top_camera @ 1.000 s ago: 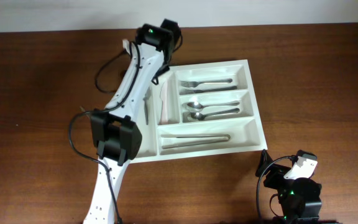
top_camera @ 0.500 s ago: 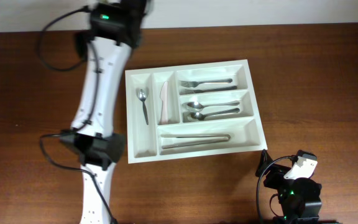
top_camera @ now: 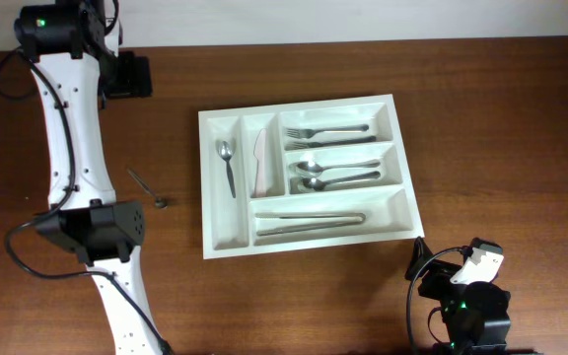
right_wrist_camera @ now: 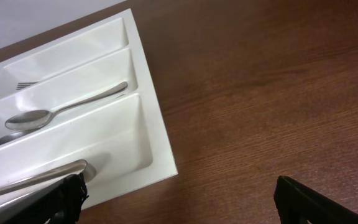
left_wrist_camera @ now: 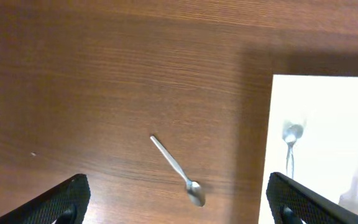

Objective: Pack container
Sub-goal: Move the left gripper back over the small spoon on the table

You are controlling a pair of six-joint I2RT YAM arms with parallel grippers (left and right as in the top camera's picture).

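left pincer (left_wrist_camera: 179,200) gapes, arm outstretched; right pincer (right_wrist_camera: 180,199) gapes, arm folded.

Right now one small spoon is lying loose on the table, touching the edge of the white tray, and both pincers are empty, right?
Not quite. The small spoon is loose on the table but lies apart from the white tray, with bare wood between them, as the overhead view shows. The left pincer and right pincer are indeed empty.

A brown wooden table (top_camera: 481,118) bears the container (top_camera: 225,227) and a small spoon (top_camera: 146,187).
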